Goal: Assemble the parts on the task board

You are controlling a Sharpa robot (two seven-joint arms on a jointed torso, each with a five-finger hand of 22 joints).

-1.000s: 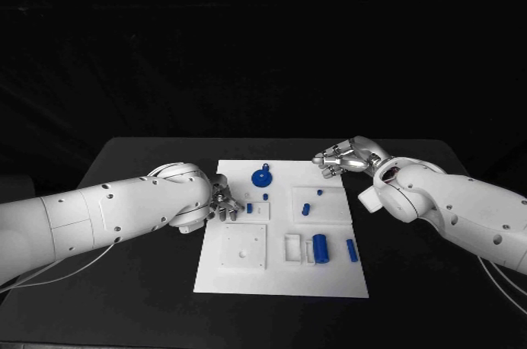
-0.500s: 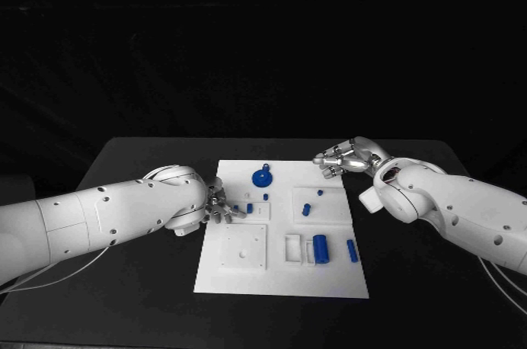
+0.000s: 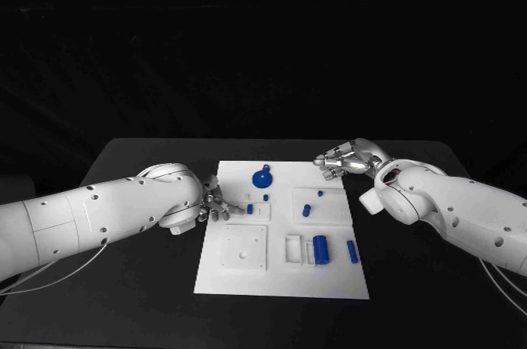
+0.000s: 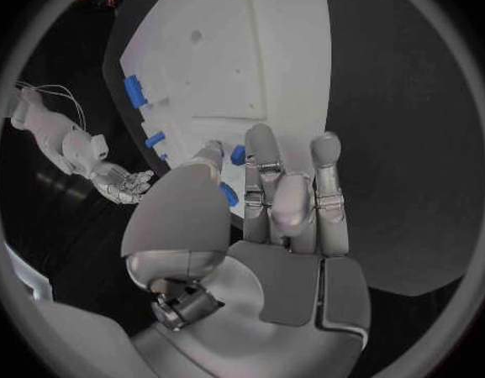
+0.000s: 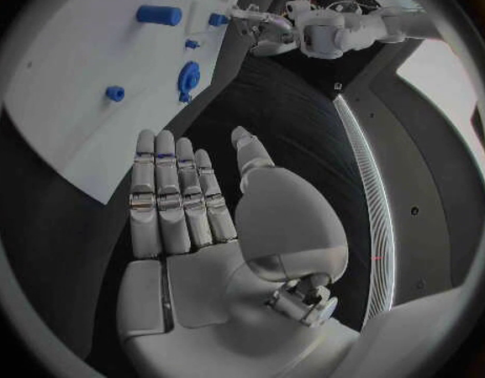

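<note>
The white task board point(image 3: 282, 276) lies mid-table. On it are a blue disc with a knob point(image 3: 263, 178), a thick blue cylinder point(image 3: 320, 248), a blue bar point(image 3: 352, 249) and several small blue pegs, one of them point(image 3: 250, 209) by the left edge. My left hand point(image 3: 215, 204) hovers at the board's left edge, fingers partly bent and holding nothing. In the left wrist view its fingertips point(image 4: 261, 134) lie close to a peg point(image 4: 238, 154). My right hand point(image 3: 343, 159) hangs off the board's far right corner. Its palm point(image 5: 200, 218) is flat and empty.
The black table point(image 3: 143, 288) surrounds the board on all sides. A raised square plate point(image 3: 244, 248) and a white slotted holder point(image 3: 293, 248) sit on the board's near half. My left forearm point(image 3: 99, 212) crosses the table's left side.
My left arm has turned a little, and its hand has shifted slightly at the board's left edge, away from the small pegs. The right hand has stayed put.
</note>
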